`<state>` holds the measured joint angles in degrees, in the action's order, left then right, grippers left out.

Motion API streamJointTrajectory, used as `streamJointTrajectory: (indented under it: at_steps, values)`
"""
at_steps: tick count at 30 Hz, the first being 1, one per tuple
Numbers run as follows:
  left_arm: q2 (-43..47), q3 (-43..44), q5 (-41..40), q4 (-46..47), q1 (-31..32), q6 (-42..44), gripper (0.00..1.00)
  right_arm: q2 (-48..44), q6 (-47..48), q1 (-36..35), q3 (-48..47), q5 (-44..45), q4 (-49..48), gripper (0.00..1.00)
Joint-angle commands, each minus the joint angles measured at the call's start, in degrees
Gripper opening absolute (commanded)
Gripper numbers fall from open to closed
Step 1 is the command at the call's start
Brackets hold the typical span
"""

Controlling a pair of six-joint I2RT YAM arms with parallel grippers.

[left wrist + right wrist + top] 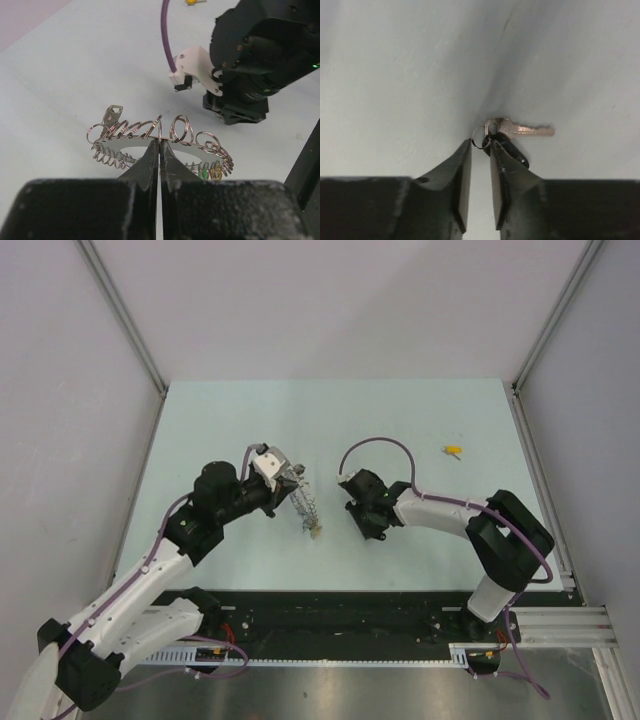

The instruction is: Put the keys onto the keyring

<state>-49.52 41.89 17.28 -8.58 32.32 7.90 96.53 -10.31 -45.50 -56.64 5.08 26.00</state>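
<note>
Pale surface [400, 420]: left gripper [159, 143] jaws pinch the keyring [117, 143]. Right gripper [481, 145] jaws are narrow, black-tagged key [522, 130] loop at their tips, grip unclear.

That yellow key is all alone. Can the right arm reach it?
Probably yes. Only bare table lies between the right arm and the yellow key, but its fingers are at the black-tagged key now.

A pale blue-green tabletop [250, 420] is enclosed by plain white wall panels at the back [340, 300], left [60, 440] and right [600, 440], which are joined by aluminium corner posts [122, 312]. Its near edge is bordered by a black strip [330, 605] and an aluminium rail [560, 620]. The scene is lit evenly, and only soft shadows are cast.
</note>
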Motion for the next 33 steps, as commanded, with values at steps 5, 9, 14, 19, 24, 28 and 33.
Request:
streamJointTrajectory:
  at_steps: [5,9,14,19,24,28,33]
  values:
    - [4.9,0.7,-4.7,0.6,-0.3,0.8,0.0,-12.2,-4.4,-3.5,2.3,6.8,2.3,0.35]
    - [9.0,-1.5,-8.2,-0.6,-0.3,0.5,0.0,-14.6,-1.0,-6.1,3.7,11.9,-1.0,0.33]
    - [13.1,-5.7,-11.8,-1.1,-0.3,-0.3,0.0,-14.7,2.2,-9.3,7.2,12.1,-6.9,0.32]
    - [14.6,-7.1,-15.2,-0.5,-0.4,-0.3,0.0,-10.8,4.9,-12.4,8.0,11.3,-9.0,0.31]
    - [14.3,-7.2,-15.6,-0.5,-0.7,-1.0,0.0,-7.6,5.3,-14.5,7.8,14.2,-10.2,0.28]
    - [14.4,-7.3,-15.6,-0.4,-0.7,-0.8,0.0,-5.6,4.2,-14.9,6.5,16.9,-9.0,0.26]
    - [14.4,-7.3,-15.6,-0.4,-0.8,-0.8,0.0,-3.8,3.0,-15.9,5.0,20.7,-6.4,0.25]
